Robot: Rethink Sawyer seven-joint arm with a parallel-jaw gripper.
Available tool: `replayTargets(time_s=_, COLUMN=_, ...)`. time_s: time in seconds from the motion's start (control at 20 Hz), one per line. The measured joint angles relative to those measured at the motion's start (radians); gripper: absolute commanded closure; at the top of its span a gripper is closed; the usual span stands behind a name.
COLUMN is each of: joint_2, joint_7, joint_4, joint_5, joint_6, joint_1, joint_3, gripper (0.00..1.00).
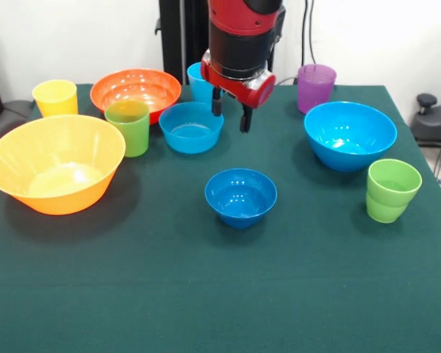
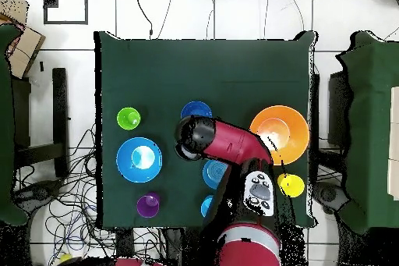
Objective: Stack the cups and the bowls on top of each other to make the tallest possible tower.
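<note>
Dark green table (image 1: 206,294) (white wall behind), 5 separate bowls (image 1: 240,195).

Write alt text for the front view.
The robot's open hand hangs above a green table, just behind a small dark blue plastic bowl. Four more flared bowls and five tumblers stand separately around it; nothing is stacked.

Bright even overhead light, soft shadows under bowls (image 1: 240,195), glossy highlights inside.

Front camera: across green table (image 1: 206,294), close, facing my pedestal. Overhead camera: high, straight down, my base at bottom. Both share whole tabletop and my arm (image 2: 230,142).
</note>
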Motion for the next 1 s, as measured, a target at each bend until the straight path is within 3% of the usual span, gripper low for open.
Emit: replayTargets(time_s=1.0, joint_2=-0.017, joint_7=0.000, joint_4=0.097, joint_5=0.000, joint_6=-0.087, joint_1=-0.072, joint_3=-0.003, gripper=0.00)
